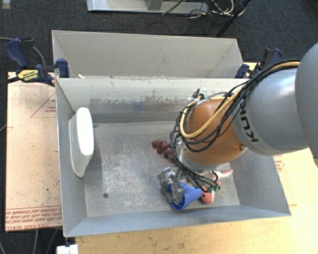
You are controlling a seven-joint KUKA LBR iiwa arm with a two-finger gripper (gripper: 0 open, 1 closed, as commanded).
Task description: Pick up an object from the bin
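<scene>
Gripper (pixel 170 186): low in the bin (pixel 122 187), close to the near wall and right of its middle, directly beneath the orange wrist cover (pixel 212 131). Cables and the cover obscure it, so whether it is released or clenched cannot be told, and nothing is confirmed as held.

Nearest item: a blue plastic piece (pixel 187 197), lying on the floor just beside the gripper, towards the near right corner. It looks tapered, wider at its right end. Its long axis appears to run roughly along the near wall. Contact with the gripper cannot be confirmed.

Touching its right end: a small red piece (pixel 207 197).

Further out: a dark red knobbly cluster (pixel 160 146) near the floor's centre, apart from the gripper.

Well apart: a white oblong object (pixel 82 139), leaning against the left wall.
</scene>
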